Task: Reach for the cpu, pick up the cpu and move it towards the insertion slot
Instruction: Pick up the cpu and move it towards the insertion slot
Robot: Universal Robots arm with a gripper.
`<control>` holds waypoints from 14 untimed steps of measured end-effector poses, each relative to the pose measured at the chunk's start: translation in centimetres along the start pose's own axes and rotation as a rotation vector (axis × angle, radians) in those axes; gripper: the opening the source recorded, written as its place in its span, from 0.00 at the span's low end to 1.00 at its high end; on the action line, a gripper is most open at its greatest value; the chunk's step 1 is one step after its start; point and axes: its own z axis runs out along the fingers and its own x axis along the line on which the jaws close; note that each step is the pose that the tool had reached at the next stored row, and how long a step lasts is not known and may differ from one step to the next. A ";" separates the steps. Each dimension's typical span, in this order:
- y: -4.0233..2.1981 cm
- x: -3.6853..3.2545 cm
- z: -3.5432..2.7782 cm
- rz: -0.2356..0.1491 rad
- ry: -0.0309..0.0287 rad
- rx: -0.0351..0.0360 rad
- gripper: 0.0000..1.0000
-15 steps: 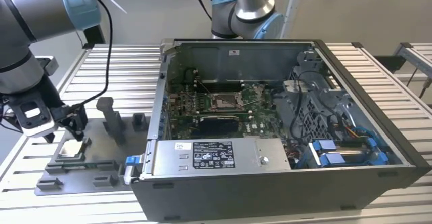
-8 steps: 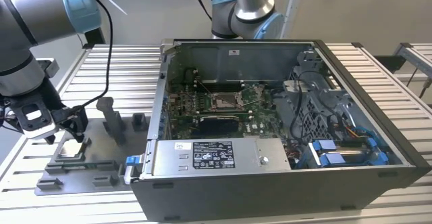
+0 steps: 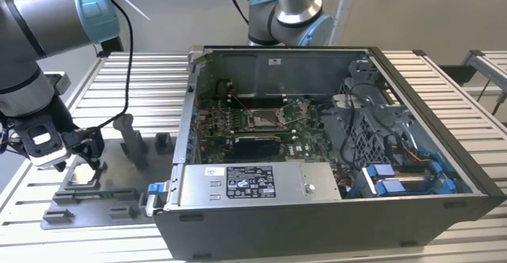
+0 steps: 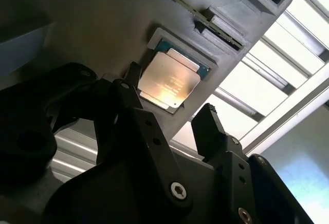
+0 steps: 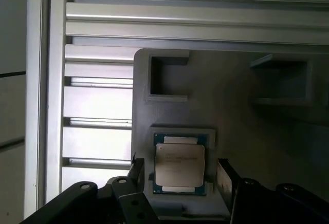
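Observation:
The cpu [image 5: 180, 165], a thin square chip with a pale silvery top, lies flat in a recess of the grey plastic fixture [image 5: 247, 131]; it is also in the second wrist view [image 4: 169, 81]. My gripper [image 5: 180, 176] is open just above it, one black finger [image 4: 127, 89] on each side of the chip, with a gap to each edge. In the exterior view the gripper [image 3: 82, 154] hangs over the fixture [image 3: 87, 195] at that view's left. The insertion slot [image 3: 265, 118], a silver-framed socket with a dark centre, sits on the green board inside the open computer case.
The open computer case [image 3: 317, 215] stands in the middle of the ribbed metal table [image 3: 142, 73], its walls rising around the board. Upright grey posts [image 3: 130, 141] stand on the fixture beside my gripper. A second arm [image 3: 289, 8] stands behind the case.

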 end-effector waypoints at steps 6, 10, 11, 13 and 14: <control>-0.06 0.00 0.49 -0.001 0.0000 -0.0003 1.00; -0.08 0.00 0.81 -0.003 0.0001 -0.0004 1.00; -0.08 0.00 0.90 -0.003 0.0000 -0.0005 1.00; -0.09 0.00 1.06 -0.004 0.0001 -0.0005 1.00; -0.09 0.00 1.14 -0.005 0.0001 -0.0005 1.00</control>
